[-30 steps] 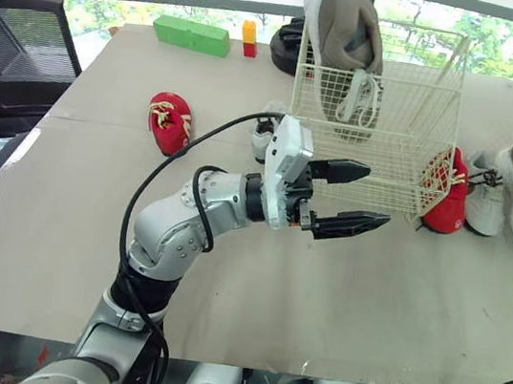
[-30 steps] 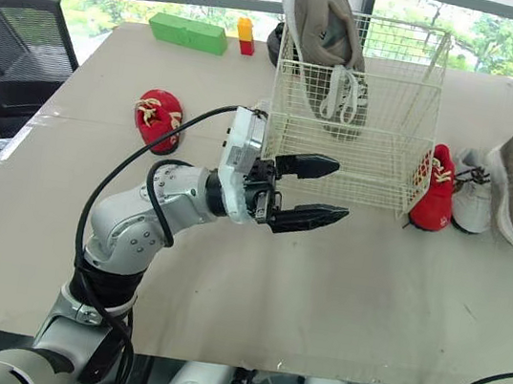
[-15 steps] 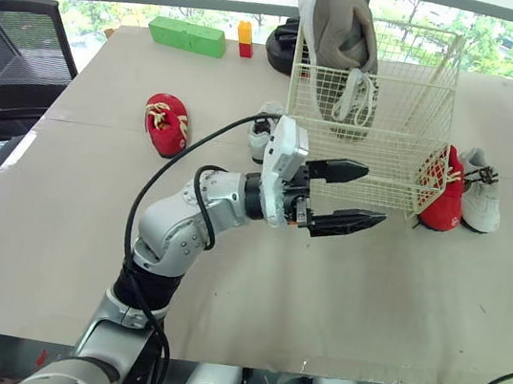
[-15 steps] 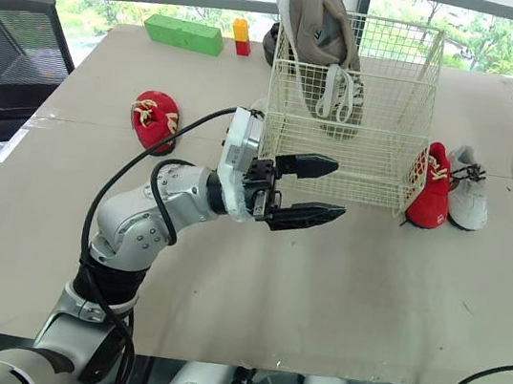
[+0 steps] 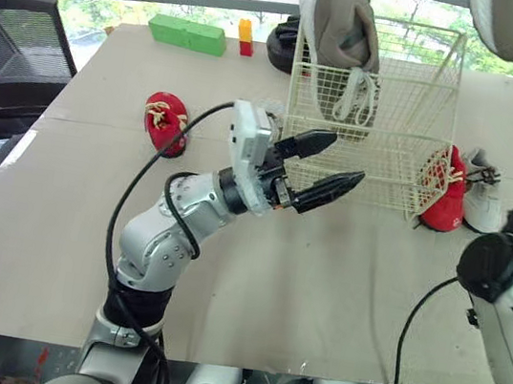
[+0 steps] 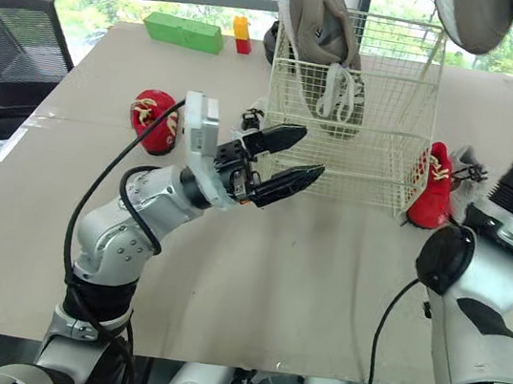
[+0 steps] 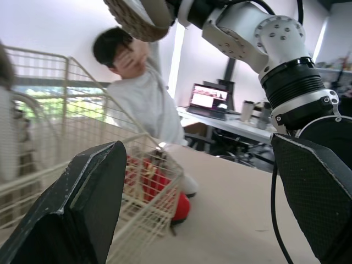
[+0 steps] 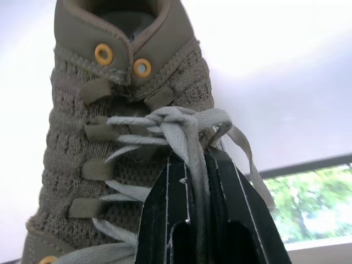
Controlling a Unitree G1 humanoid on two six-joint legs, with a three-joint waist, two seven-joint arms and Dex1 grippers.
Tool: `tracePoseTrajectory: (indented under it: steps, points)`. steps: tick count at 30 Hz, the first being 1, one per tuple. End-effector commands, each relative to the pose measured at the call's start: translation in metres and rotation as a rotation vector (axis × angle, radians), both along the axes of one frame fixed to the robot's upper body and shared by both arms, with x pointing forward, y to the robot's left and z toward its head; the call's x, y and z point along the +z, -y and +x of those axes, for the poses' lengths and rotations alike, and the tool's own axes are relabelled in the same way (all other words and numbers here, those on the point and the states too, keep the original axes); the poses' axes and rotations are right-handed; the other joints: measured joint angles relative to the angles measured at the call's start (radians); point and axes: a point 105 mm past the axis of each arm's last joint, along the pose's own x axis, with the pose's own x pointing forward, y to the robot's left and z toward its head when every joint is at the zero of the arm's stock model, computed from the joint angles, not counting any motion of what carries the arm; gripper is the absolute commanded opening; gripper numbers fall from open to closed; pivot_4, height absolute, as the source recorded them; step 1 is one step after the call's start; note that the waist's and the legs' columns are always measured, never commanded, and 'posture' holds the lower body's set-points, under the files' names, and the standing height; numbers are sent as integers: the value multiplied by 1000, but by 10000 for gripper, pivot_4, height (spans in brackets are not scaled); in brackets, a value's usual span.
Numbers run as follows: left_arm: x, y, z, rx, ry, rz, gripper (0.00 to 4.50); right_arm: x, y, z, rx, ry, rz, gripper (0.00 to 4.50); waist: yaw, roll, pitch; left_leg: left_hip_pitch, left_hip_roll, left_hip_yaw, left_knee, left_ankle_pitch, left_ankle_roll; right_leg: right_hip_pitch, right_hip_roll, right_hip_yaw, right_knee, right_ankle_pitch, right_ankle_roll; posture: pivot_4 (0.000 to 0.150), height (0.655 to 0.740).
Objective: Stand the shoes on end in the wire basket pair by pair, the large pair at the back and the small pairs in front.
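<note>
The cream wire basket (image 5: 381, 133) stands on the table with one large taupe shoe (image 5: 341, 26) on end at its back left. The second large taupe shoe (image 6: 471, 16) hangs in the air above the basket's right side. My right gripper (image 8: 190, 165) is shut on its laces. In front of the basket's left side, my left gripper (image 5: 328, 164) is open and holds nothing. A small red shoe (image 5: 166, 121) lies to the left. Another red shoe (image 5: 444, 196) and a small white shoe (image 5: 483, 192) lie right of the basket.
A green block (image 5: 188, 34), a yellow and red block (image 5: 249, 36) and a black object (image 5: 284, 37) sit along the table's far edge. A black chair (image 5: 17, 50) stands at the left. A person (image 7: 143, 93) sits beyond the table.
My right arm has lifted the second large shoe from the table's right side up over the basket. My left gripper has swung up and left, closer to the basket's front.
</note>
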Motion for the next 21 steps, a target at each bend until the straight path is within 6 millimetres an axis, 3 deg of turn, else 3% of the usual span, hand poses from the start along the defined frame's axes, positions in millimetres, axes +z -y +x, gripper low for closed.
tracePoseTrajectory:
  steps: [1,6,11,14,17,21]
  points:
    - [16,-8,-7,47,68,-28,45000,20,-6,2,-54,146,-15,590,2,0,0,0,0,0,0,0,0,0,0,-1,0,0,0,1500,7400]
    - [22,-17,-8,125,82,-40,45000,-6,-16,28,-175,150,-110,590,-2,0,0,-1,-3,0,0,0,0,0,-2,0,-1,0,0,1500,7400]
    - [19,-26,-13,165,74,-39,45000,-76,-18,56,-296,-4,-297,590,-7,-1,0,-2,-2,0,-2,1,-1,-3,-2,0,0,0,0,1500,7400]
    - [18,-27,-14,172,68,-38,45000,-99,-19,62,-290,-53,-326,590,-4,-1,0,0,-1,0,-3,1,-2,-2,-1,0,0,0,0,1500,7400]
    - [17,-27,-14,172,64,-36,45000,-111,-22,65,-276,-88,-351,590,-3,-3,-1,4,-1,-3,-2,1,-2,5,-1,-2,-1,0,0,1500,7400]
    - [16,-28,-12,173,60,-36,45000,-103,-24,64,-222,-74,-348,590,-4,-4,-2,7,-1,-3,-1,1,-2,7,-1,-2,-1,0,-1,1500,7400]
